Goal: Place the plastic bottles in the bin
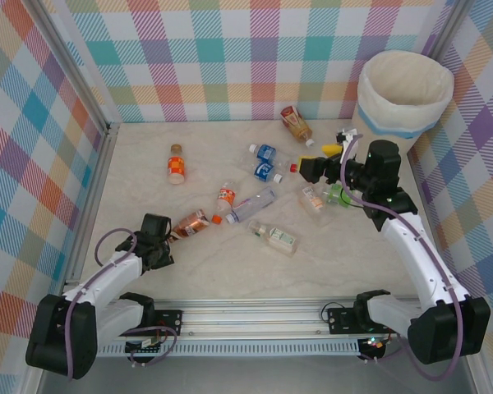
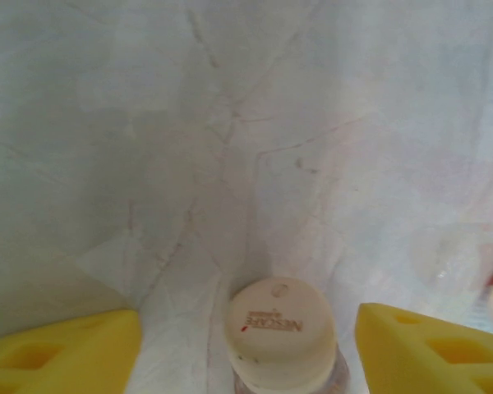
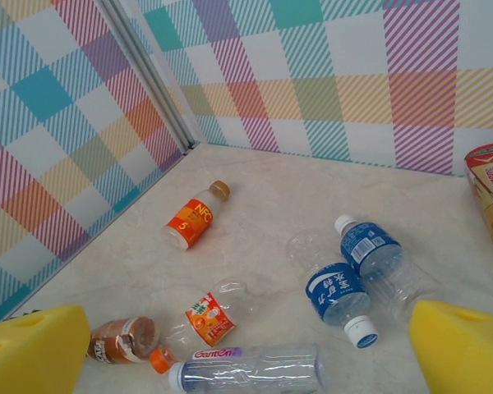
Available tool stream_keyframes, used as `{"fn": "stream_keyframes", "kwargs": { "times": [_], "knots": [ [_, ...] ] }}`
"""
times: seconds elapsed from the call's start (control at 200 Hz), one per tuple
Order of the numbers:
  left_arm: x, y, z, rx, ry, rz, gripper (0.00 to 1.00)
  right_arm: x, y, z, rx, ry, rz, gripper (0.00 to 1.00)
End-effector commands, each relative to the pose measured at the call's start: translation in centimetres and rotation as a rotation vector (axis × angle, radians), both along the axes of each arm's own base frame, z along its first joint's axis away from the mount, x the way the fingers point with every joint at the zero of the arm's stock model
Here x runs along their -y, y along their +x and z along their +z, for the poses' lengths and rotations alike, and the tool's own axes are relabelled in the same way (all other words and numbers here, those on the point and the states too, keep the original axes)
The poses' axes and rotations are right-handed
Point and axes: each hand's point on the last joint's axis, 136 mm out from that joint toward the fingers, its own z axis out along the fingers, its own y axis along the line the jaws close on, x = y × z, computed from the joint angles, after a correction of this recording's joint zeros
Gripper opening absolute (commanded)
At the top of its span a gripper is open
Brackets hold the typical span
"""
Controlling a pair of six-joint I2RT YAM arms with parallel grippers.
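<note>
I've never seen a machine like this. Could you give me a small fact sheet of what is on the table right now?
Setting: marbled table inside checked walls
Bin: cream-white waste basket, upright, far right corner
Bottles: about ten plastic bottles lying scattered on the table
Left tool: open, one finger either side of a Nescafe bottle, not gripping
Right tool: open, holding nothing, looking over two blue-labelled bottles
</note>
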Motion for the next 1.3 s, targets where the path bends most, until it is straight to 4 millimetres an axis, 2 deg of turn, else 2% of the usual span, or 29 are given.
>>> {"fn": "stream_keyframes", "kwargs": {
  "times": [0.0, 0.13, 0.325, 0.515, 0.655, 0.675, 0.7, 0.77, 0.815, 0.885, 0.945, 1.04, 1.11, 1.175, 1.3],
  "knots": [
    [-0.6, 2.2, -0.7, 0.083, -0.017, 0.040, 0.61, -0.6, -0.4, -0.2, -0.022, 0.029, 0.024, 1.00],
    [-0.2, 3.4, -1.3, 0.082, -0.027, -0.003, 0.51, -0.6, -0.6, -0.2, -0.020, 0.031, 0.020, 1.00],
    [0.6, 3.9, -2.8, 0.056, -0.072, -0.016, 0.35, -0.7, -1.1, -0.7, -0.044, 0.039, 0.022, 1.00],
    [0.4, 4.0, -2.2, 0.071, -0.057, -0.026, 0.28, -0.7, -1.1, -1.5, -0.066, 0.033, 0.011, 1.00],
    [-0.3, 3.0, -1.3, 0.073, -0.018, -0.028, 0.25, -0.9, -0.7, -1.8, -0.078, 0.041, 0.009, 1.00],
    [-0.4, 2.9, -1.2, 0.079, -0.015, -0.032, 0.27, -1.0, -0.7, -1.8, -0.079, 0.042, 0.012, 1.00],
    [-0.4, 2.9, -0.8, 0.091, -0.010, -0.040, 0.35, -1.1, -0.6, -1.9, -0.085, 0.046, 0.014, 1.00],
    [-0.6, 2.4, 0.4, 0.098, 0.023, -0.078, 0.82, -1.4, -0.6, -1.8, -0.091, 0.050, 0.021, 1.00],
    [-1.1, 2.3, 1.6, 0.106, 0.084, -0.139, 0.99, -1.6, -0.7, -1.8, -0.095, 0.051, 0.027, 1.00],
    [-1.5, 2.9, 4.6, 0.144, 0.256, -0.334, 1.00, -1.7, -0.9, -1.8, -0.101, 0.047, 0.028, 1.00],
    [-0.8, 4.1, 8.0, 0.218, 0.415, -0.573, 1.00, -1.6, -1.1, -2.0, -0.104, 0.038, 0.023, 1.00],
    [0.8, 4.0, 10.5, 0.220, 0.589, -0.929, 1.00, -1.3, -1.3, -2.5, -0.105, 0.015, 0.006, 1.00],
    [1.6, 3.7, 10.6, 0.170, 0.645, -1.116, 1.00, -1.2, -1.4, -2.8, -0.109, 0.004, 0.005, 1.00],
    [2.3, 3.2, 9.3, 0.104, 0.631, -1.240, 1.00, -1.3, -1.4, -3.0, -0.116, 0.003, 0.008, 1.00],
    [3.7, 3.3, 7.4, 0.085, 0.614, -1.291, 1.00, -1.3, -1.5, -2.9, -0.121, 0.014, 0.008, 1.00]
  ]
}}
